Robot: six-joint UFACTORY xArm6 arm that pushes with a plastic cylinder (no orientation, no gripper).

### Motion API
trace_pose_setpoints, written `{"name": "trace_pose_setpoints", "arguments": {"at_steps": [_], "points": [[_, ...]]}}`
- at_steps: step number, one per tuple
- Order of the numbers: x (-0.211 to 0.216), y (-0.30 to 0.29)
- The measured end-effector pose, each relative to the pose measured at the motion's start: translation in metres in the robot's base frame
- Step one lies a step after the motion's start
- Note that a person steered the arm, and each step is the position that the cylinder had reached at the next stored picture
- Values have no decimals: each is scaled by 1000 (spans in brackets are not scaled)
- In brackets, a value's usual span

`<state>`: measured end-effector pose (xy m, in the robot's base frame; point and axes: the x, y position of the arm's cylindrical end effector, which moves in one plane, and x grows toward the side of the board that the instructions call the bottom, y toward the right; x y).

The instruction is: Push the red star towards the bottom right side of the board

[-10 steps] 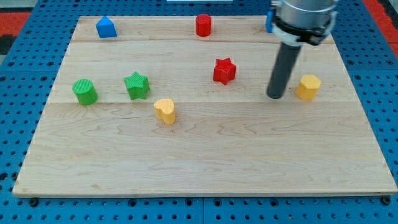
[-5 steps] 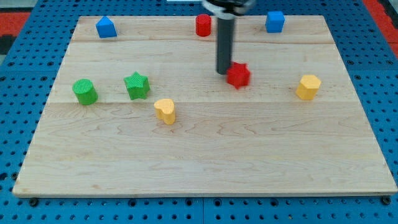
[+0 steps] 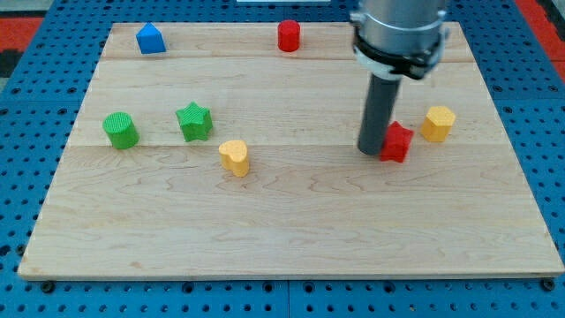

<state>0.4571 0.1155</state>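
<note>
My tip (image 3: 371, 150) is being held down on the wooden worktop (image 3: 291, 230), pressed against the view's-left side of the red star (image 3: 396, 141). No hand is being carried by the arm, so no open or closed state is being reported. The red star is being observed right of the board's centre, near the yellow hexagonal block (image 3: 438, 123), not touching it. A red cylinder (image 3: 289, 36) and a blue block (image 3: 151, 39) are being noted along the top edge; a green cylinder (image 3: 120, 130), green star (image 3: 194, 121) and yellow heart-like block (image 3: 234, 157) are being noted at the left.
</note>
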Motion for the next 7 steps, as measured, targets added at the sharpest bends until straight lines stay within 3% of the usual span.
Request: {"name": "trace_pose_setpoints", "arguments": {"at_steps": [1,2,3,4,5,6,7], "points": [[-33,-10],[-33,51],[15,45],[55,77],[56,49],[24,30],[-14,-24]]}}
